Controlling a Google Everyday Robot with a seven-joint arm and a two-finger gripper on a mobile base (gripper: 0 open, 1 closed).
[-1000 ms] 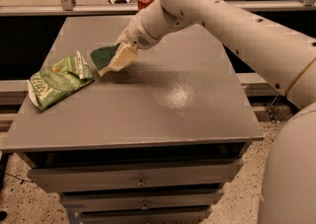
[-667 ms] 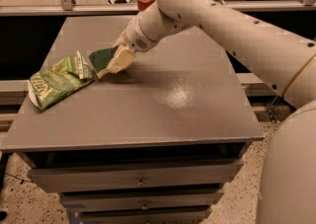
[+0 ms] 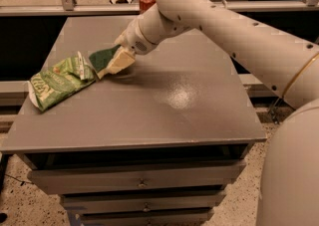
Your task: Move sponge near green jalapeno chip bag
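The sponge (image 3: 102,57) shows its dark green top, tilted, just right of the green jalapeno chip bag (image 3: 59,80), which lies crumpled at the table's left edge. My gripper (image 3: 117,63) is at the sponge's right side, low over the table, and is shut on the sponge. The sponge's left edge almost touches the bag's upper right corner. The pale foam base is mostly hidden by the cream fingers (image 3: 121,60).
A red soda can (image 3: 147,0) stands at the table's far edge behind my arm. The grey table (image 3: 164,110) stands on a drawer cabinet (image 3: 139,182). My large white arm (image 3: 234,31) reaches in from the right.
The gripper with the sponge has shifted slightly left toward the chip bag. The bag has not moved.
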